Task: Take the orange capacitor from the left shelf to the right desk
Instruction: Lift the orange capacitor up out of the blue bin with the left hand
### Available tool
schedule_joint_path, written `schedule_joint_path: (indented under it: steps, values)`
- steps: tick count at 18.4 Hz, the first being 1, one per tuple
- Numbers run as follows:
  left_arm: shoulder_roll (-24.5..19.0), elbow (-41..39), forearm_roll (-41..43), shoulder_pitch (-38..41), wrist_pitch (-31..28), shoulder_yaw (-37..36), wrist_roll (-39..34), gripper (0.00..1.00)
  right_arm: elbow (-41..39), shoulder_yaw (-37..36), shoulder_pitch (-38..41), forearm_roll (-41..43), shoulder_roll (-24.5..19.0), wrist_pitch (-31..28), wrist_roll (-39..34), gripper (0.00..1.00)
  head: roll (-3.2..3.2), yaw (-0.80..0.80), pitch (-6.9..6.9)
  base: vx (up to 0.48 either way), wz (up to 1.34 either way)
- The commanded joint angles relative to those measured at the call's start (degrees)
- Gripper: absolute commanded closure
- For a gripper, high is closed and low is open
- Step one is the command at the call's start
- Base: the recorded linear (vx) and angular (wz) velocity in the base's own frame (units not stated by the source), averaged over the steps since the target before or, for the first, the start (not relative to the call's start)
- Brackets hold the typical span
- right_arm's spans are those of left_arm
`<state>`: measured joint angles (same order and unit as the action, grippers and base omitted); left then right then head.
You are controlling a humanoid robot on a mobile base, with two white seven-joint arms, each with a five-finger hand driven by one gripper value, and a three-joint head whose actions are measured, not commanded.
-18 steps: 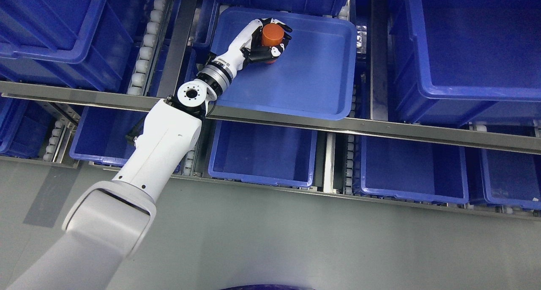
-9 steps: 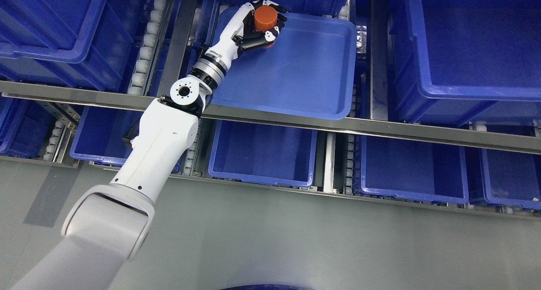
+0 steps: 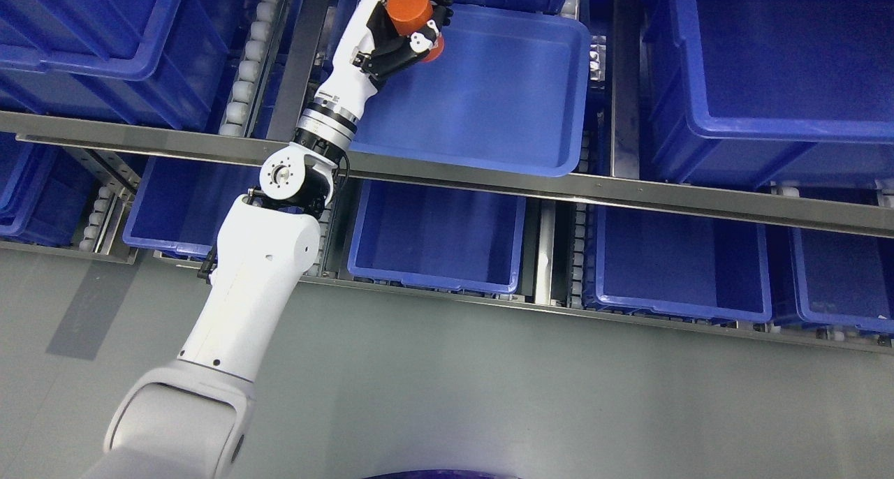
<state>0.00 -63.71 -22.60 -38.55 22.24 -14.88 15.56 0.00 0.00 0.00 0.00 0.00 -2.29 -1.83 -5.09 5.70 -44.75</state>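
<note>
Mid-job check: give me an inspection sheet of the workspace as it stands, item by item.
Surface: shallow blue plastic tray on the upper shelf level, its floor bare.
Job's things: orange cylindrical capacitor held above the tray's far left corner.
Clutter: nothing seen.
Hands: left hand, fingers wrapped around the capacitor; right hand out of view.
Cables: nothing seen.
Surroundings: metal shelf rail in front of the tray; deep blue plastic bins on both sides and below, white rollers at the left, grey floor in front.
</note>
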Motion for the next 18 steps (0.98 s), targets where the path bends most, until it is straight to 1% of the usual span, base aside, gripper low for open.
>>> schedule_joint_path:
  steps: [1,3,7,13,18]
  values:
    - [-1.0,-17.8,-1.0,5.9,3.2,4.2,0.2,0.99,-1.9,-0.6,-0.1,-0.3,1.0,0.0,0.0,0.00,0.00,0.00,0.00,-0.142,0.00]
    - [-1.0,-18.8,-1.0,7.3,4.7,4.2,0.2,0.99,-1.9,-0.6,-0.1,-0.3,1.0,0.0,0.0,0.00,0.00,0.00,0.00,-0.168,0.00]
    - [-1.0,-21.1,-0.9,8.6,4.7,3.5,0.2,0.99,-1.9,-0.6,-0.1,-0.3,1.0,0.0,0.0,0.00,0.00,0.00,0.00,-0.197,0.01]
    - [-1.0,-21.1,-0.1,8.4,4.5,-1.6,0.2,0.99,-1.9,-0.6,-0.1,-0.3,1.0,0.0,0.0,0.00,0.00,0.00,0.00,-0.185,0.07]
    - [-1.0,-21.1,0.0,7.9,4.5,-3.8,0.2,0.99,-1.9,-0.6,-0.1,-0.3,1.0,0.0,0.0,0.00,0.00,0.00,0.00,-0.081,0.02]
